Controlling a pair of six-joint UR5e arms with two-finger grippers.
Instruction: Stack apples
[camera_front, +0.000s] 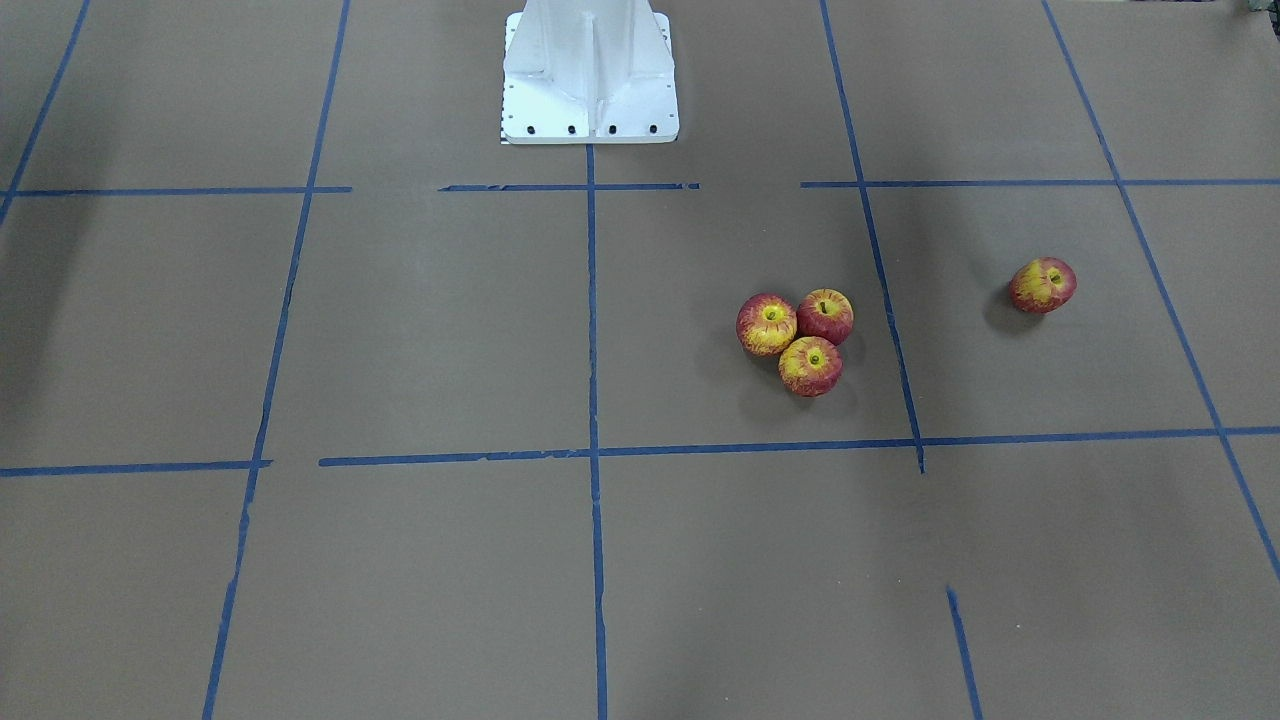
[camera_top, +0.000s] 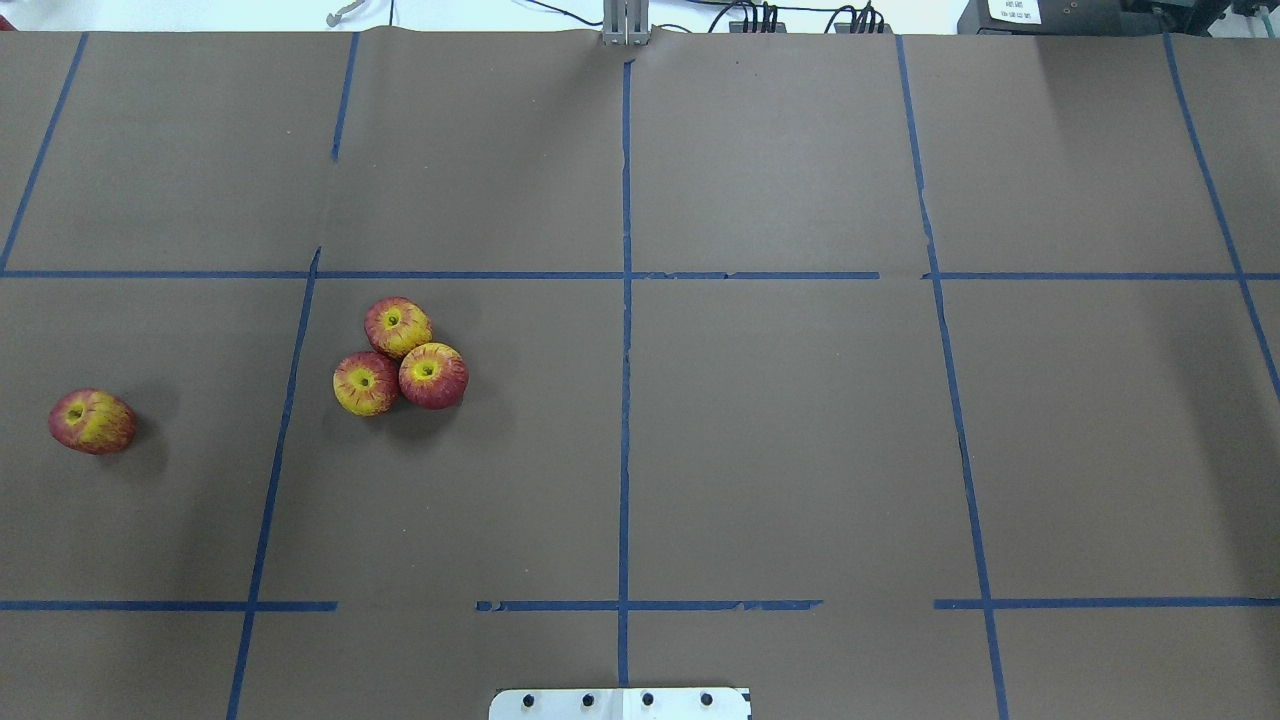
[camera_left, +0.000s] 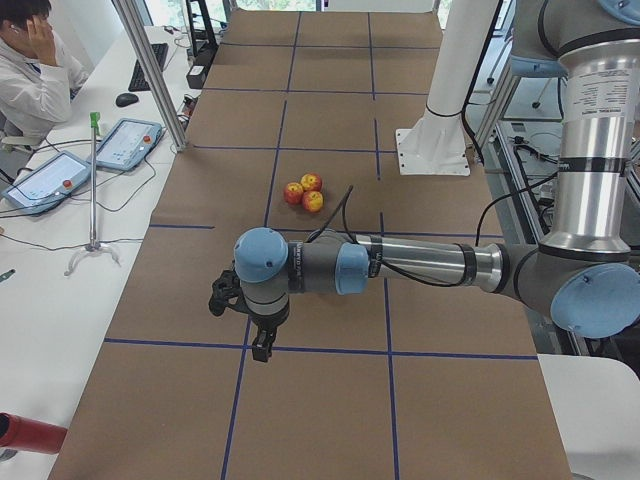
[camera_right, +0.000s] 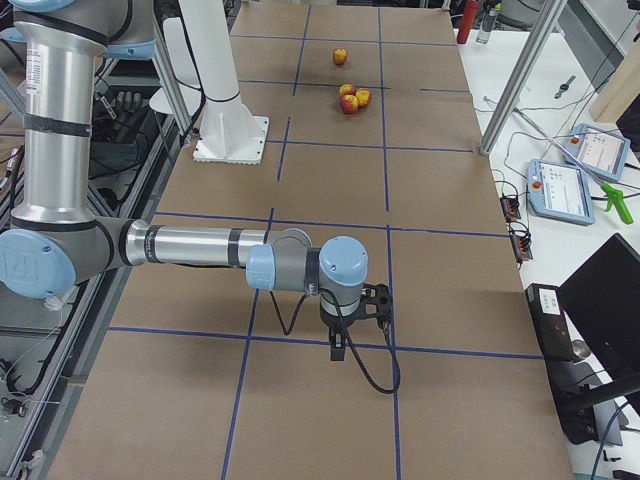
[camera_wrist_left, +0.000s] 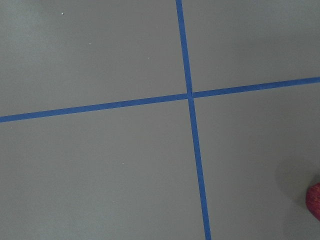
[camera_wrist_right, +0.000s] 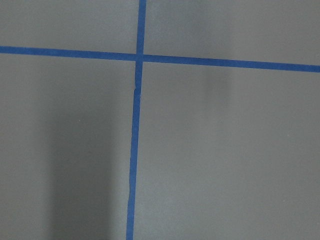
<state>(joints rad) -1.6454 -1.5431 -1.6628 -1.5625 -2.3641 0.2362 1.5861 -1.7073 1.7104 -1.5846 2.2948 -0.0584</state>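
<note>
Three red-and-yellow apples (camera_front: 811, 366) sit touching in a cluster on the brown table, stems up; the cluster also shows in the overhead view (camera_top: 433, 375). A fourth apple (camera_front: 1043, 285) sits alone, stem up, farther toward my left end (camera_top: 92, 421). My left gripper (camera_left: 260, 352) hangs over the table's left end, well away from the cluster (camera_left: 303, 192); I cannot tell if it is open. A red apple edge (camera_wrist_left: 315, 200) shows in the left wrist view. My right gripper (camera_right: 337, 350) hangs over the right end, far from all apples (camera_right: 350, 97); whether it is open is unclear.
Blue tape lines (camera_top: 625, 350) divide the brown table into squares. The white robot base (camera_front: 590, 75) stands at the table's robot-side edge. Tablets (camera_left: 125, 143) and a person (camera_left: 30, 60) are at a side table beyond the far edge.
</note>
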